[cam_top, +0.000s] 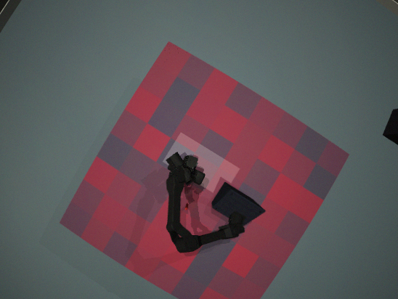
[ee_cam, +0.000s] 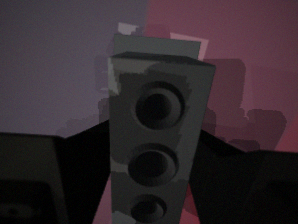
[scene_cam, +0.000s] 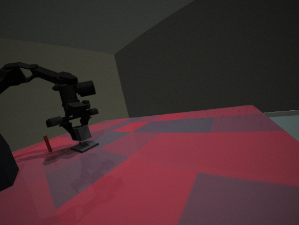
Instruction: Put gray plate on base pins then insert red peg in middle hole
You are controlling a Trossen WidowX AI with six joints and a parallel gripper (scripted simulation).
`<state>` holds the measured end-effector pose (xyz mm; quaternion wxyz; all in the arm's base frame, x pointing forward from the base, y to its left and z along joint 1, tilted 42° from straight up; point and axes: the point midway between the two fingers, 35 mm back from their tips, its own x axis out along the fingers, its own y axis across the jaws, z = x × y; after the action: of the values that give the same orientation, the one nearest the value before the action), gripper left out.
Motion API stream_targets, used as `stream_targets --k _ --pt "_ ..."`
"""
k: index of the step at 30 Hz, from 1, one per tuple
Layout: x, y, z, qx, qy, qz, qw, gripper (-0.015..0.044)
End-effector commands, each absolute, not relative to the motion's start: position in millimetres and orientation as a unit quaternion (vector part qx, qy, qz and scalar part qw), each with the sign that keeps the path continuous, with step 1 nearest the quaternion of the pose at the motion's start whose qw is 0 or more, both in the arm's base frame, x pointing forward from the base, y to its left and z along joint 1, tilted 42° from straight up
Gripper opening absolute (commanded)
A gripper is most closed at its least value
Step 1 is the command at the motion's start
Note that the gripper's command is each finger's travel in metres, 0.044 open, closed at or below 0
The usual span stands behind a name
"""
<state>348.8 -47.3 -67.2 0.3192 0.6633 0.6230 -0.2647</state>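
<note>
My gripper [scene_cam: 79,130] [ee_cam: 151,123] is shut on the gray plate [scene_cam: 83,134] [ee_cam: 124,135], a thick block whose holes face up in the wrist view. The plate hangs just above the flat gray base [scene_cam: 85,147] [ee_cam: 159,46], with a narrow gap between them. One base pin shows dimly in that gap; whether the pins line up with the plate's holes is hidden. The base's far end shows beyond the plate in the wrist view. The red peg [scene_cam: 47,143] [cam_top: 187,207] stands upright, slightly tilted in the exterior view, apart from the base.
A large dark block [cam_top: 237,204] [scene_cam: 6,166] stands beside the arm's base on the red and purple checkered table top [cam_top: 218,87] [scene_cam: 153,169]. A lighter rectangular patch [cam_top: 226,168] lies under the work area. Another dark object [cam_top: 392,127] is at the far right.
</note>
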Motion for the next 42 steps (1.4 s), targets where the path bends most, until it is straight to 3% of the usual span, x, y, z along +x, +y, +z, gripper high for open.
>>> stream_targets --k 1,21,37,42 --pt "349 -44 -71 0.665 0.623 -0.266 0.315 0.0000" --pt "351 -34 -81 0.663 0.623 -0.264 0.320 0.0000" --pt "351 -34 -81 0.663 0.623 -0.264 0.320 0.0420" --pt "351 -34 -81 0.663 0.623 -0.264 0.320 0.0440"
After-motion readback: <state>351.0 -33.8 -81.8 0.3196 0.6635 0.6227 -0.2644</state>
